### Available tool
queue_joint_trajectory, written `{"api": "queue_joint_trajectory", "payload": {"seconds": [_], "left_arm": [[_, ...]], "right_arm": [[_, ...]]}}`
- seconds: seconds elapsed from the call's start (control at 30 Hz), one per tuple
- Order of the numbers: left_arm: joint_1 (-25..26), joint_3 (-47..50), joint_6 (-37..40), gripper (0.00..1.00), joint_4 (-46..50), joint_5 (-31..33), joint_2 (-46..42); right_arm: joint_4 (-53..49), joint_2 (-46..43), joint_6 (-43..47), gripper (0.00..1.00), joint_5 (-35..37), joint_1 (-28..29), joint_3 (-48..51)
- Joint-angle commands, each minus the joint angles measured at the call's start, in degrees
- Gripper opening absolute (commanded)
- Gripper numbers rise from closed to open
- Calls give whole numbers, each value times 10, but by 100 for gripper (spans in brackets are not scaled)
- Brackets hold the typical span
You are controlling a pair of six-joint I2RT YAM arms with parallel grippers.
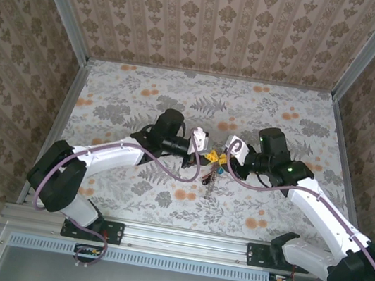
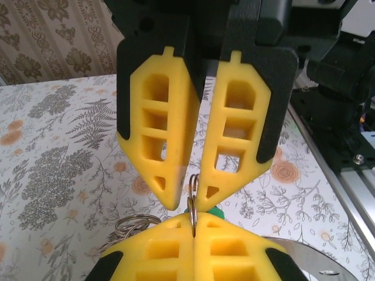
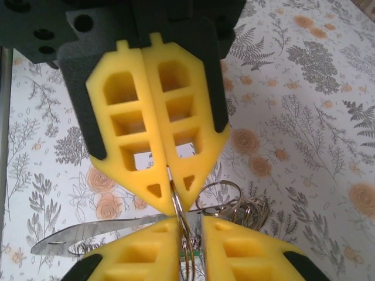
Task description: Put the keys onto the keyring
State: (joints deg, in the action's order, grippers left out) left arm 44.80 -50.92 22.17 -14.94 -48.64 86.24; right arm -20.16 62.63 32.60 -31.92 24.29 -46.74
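Yellow fingers of the left gripper (image 2: pixel 193 228) are clenched flat on the keyring (image 2: pixel 192 188), pinching its thin metal wire edge-on. Facing it tip to tip, the right gripper (image 3: pixel 190 228) has its fingers slightly parted, with the same ring's wire running through the gap. Loose metal rings (image 3: pixel 231 199) bunch just beside the fingertips, and a silver key blade (image 3: pixel 88 239) juts out sideways. Both grippers meet above the middle of the floral table surface (image 1: pixel 144 98).
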Motion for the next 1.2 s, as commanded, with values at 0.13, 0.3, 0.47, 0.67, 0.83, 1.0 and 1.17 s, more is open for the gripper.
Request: {"api": "queue_joint_trajectory", "payload": {"seconds": [0.13, 0.3, 0.47, 0.67, 0.83, 1.0, 1.17], "left_arm": [[-7, 25, -106, 0, -194, -64, -16], [-9, 30, -120, 0, -215, -68, -12], [-10, 29, -107, 0, -188, -59, -12], [-9, 2, -8, 11, -25, -24, -23], [-7, -39, 60, 16, 94, 3, -19], [-5, -60, 73, 19, 121, 6, -11], [-2, -61, 66, 18, 107, 1, -9]], "right_arm": [[94, 0, -27, 21, -48, -19, 34], [130, -2, -54, 13, -67, -30, 49], [112, -6, -56, 1, -63, -30, 36], [22, 4, -28, 0, -42, -28, -20], [-53, 16, 1, 0, -12, -15, -64], [-103, 27, 15, 0, 33, 8, -100], [-141, 32, 20, 0, 63, 26, -122]]}}
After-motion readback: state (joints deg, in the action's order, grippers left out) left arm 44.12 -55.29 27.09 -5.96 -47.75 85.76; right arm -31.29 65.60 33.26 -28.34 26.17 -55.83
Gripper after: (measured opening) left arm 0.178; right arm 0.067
